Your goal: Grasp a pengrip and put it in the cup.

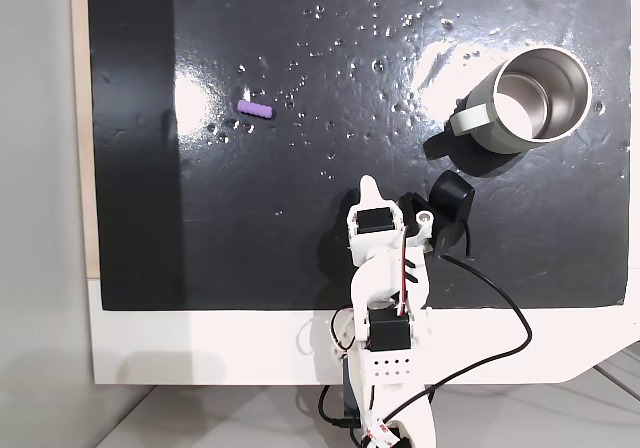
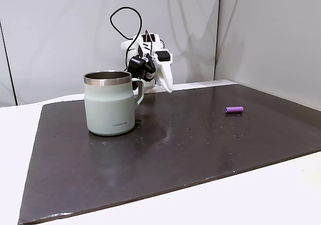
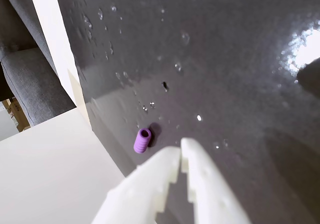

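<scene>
The closed end effector (image 3: 180, 149) hides nothing of the pengrip (image 3: 142, 140).

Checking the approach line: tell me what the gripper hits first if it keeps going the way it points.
Likely the bare black mat. The shut gripper aims just right of the pengrip in the wrist view, though depth is unclear.

Open dark bench (image 1: 300, 248) between fingers (image 1: 370, 184) and pengrip (image 1: 254, 109), nothing intervening; cup (image 1: 525, 98) standing well apart on the right of the fixed view.

A glossy dark mat (image 2: 200, 149) covers a white table (image 2: 281, 195) before pale grey walls (image 2: 60, 34).
</scene>
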Controlling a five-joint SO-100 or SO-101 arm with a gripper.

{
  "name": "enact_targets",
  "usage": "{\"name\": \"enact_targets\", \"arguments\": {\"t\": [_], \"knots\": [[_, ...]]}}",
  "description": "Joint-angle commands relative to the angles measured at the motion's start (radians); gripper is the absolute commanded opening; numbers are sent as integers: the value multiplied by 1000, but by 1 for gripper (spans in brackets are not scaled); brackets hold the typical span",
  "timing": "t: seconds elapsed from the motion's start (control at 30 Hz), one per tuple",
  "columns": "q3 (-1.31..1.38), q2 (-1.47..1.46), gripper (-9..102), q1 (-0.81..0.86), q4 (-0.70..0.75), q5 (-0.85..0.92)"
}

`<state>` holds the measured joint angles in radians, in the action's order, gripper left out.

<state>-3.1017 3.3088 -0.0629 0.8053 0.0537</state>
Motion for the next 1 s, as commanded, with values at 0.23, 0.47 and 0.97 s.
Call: {"name": "enact_targets", "arguments": {"t": [0.23,0.47,0.97], "knots": [[3,6,0,-25,-34,18],[3,8,0,18,-34,17],[676,-681,0,-84,141,-109]]}}
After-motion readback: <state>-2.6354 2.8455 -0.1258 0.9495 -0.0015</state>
